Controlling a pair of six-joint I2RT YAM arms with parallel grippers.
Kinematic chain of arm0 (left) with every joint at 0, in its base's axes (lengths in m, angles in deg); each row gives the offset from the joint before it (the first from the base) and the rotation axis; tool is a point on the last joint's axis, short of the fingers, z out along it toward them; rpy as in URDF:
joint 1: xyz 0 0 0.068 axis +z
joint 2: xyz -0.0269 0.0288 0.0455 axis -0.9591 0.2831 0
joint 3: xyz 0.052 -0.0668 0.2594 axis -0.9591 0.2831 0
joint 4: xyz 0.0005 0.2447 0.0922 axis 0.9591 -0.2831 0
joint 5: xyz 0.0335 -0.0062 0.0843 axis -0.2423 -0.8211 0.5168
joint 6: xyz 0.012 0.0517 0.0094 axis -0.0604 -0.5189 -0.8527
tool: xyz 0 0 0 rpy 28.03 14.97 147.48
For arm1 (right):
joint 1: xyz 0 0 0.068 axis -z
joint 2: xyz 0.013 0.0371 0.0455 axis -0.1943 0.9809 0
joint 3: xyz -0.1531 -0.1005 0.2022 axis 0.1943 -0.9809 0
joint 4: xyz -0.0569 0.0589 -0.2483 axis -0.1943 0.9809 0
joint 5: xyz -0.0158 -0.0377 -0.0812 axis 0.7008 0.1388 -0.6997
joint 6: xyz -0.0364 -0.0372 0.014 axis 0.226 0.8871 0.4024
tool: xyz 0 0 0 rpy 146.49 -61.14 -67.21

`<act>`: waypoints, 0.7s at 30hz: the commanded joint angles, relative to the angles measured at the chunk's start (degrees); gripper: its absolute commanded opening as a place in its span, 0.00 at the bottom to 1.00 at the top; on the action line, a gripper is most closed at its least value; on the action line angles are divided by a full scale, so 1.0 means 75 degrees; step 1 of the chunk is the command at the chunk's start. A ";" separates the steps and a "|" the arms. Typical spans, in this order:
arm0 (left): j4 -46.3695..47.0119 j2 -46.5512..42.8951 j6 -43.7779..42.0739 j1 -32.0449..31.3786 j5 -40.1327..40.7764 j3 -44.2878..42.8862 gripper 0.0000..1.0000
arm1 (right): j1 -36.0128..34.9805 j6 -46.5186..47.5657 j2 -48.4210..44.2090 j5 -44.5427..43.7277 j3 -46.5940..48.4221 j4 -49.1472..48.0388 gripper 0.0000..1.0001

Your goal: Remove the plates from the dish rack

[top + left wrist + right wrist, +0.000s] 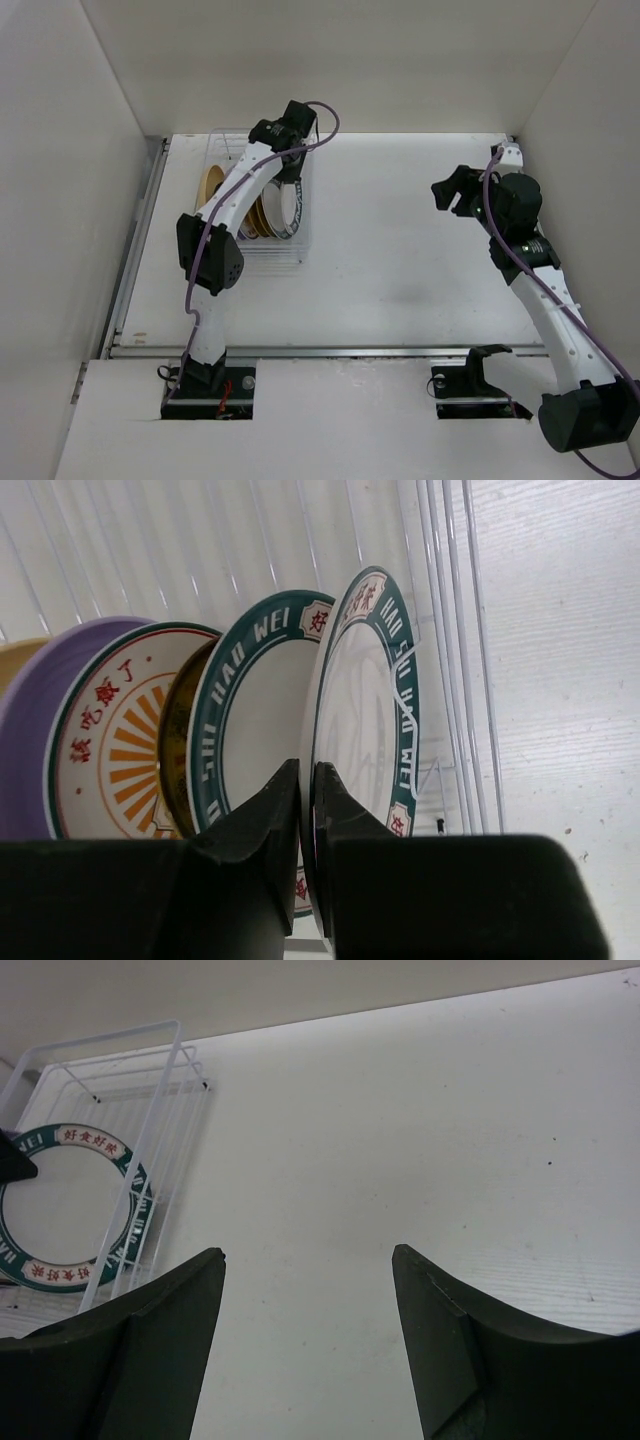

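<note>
Top view: rack at the table's far left, plates standing on edge inside. Left arm reaches down into it; right gripper is well apart, so left is nearer.
Left wrist: left gripper clamped on the rim of the end plate, teal-rimmed, with the others in a row to its left. Likely pull: up along the plate's plane.
Right wrist: right gripper spread wide, empty, rack off left.

White "HAO WEI" on second teal-rimmed plate, "HAO" on outermost teal-rimmed plate, red Chinese characters on sunburst plate
</note>
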 commanded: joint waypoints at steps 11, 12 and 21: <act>0.0072 -0.1923 -0.0536 0.0041 0.0669 -0.1128 0.00 | 0.0037 0.0596 0.0580 0.2881 0.0657 0.0018 0.84; 0.0073 -0.2075 -0.0455 0.0041 0.0575 -0.1128 0.00 | 0.0037 0.0596 0.0778 0.3305 0.0728 -0.0098 0.86; -0.0266 -0.2089 -0.0278 0.0299 -0.5525 -0.0893 0.00 | -0.0044 -0.1032 0.1881 0.5278 0.0693 -0.2172 0.96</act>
